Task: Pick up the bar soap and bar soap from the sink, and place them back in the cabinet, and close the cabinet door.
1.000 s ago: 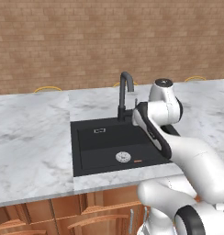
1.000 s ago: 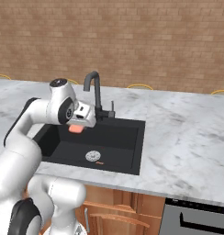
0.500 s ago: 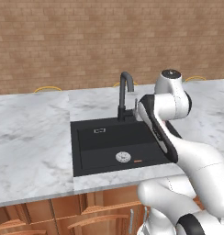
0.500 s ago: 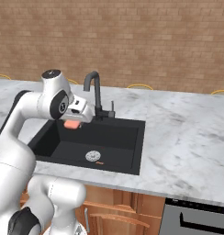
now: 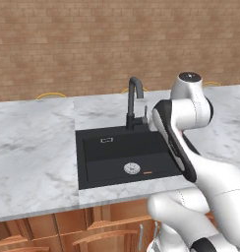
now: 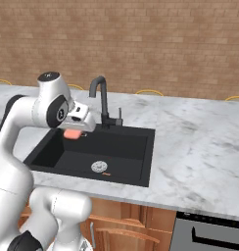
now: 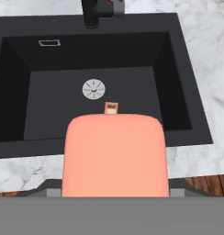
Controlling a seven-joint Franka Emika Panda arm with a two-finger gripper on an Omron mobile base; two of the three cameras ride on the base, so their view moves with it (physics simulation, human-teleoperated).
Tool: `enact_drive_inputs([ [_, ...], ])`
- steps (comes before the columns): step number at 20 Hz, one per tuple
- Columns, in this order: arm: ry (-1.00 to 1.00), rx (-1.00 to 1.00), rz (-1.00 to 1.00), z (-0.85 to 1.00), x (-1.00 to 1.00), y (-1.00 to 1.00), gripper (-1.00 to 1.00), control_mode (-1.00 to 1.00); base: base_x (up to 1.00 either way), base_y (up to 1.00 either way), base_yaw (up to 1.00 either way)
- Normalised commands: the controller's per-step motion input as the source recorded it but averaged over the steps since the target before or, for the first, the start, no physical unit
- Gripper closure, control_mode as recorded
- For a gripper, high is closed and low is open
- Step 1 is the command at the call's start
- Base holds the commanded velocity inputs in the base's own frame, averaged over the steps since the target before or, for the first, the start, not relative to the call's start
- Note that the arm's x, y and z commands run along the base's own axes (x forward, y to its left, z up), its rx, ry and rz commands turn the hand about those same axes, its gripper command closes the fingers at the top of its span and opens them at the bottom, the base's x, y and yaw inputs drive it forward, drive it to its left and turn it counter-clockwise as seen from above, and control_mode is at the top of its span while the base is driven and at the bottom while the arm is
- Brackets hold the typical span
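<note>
holding the pink soap (image 7: 115, 155) in the gripper (image 6: 78, 128), clamped shut on it and lifted clear above the sink (image 6: 136, 174). seen in the right base view as a salmon bar (image 6: 72, 133) tucked under the white hand, above the basin's left part and level with the counter (image 6: 200, 147). filling the lower middle of the hand view, rounded top corners showing, finger tips hidden behind it. lying on the black basin floor: the orange soap (image 7: 112, 108), small and thin, just beside the round silver drain (image 7: 93, 89) on the side away from the faucet; not touching it as far as can be told. spotted too in the left base view as a short orange sliver (image 5: 147, 173) right of the drain (image 5: 132, 168), and in the right base view as a faint orange mark (image 6: 106, 172) near the drain (image 6: 98, 166). standing at the basin's back rim: dark gooseneck faucet (image 5: 134, 101), spout arching toward the basin. set into white marble all round the sink (image 5: 82, 162), brick wall (image 5: 92, 44) behind. running beneath the counter: low wooden cabinets (image 5: 68, 231), and at the lower right of the right base view a dark appliance front (image 6: 209, 235).
</note>
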Motion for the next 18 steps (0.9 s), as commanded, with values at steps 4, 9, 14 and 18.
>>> enact_drive_inputs([
  [4,0.00,0.00,0.01,0.09,-0.21,0.00,1.00,-1.00,0.00,0.00,0.00],
  [9,0.00,0.00,0.01,0.18,-0.10,0.00,1.00,-1.00,0.00,0.00,0.00],
  [14,0.00,0.00,0.00,0.23,0.00,0.00,1.00,-1.00,0.00,0.00,0.00],
  [18,0.00,0.00,0.00,0.24,-0.08,0.00,1.00,-1.00,0.00,0.00,0.00],
])
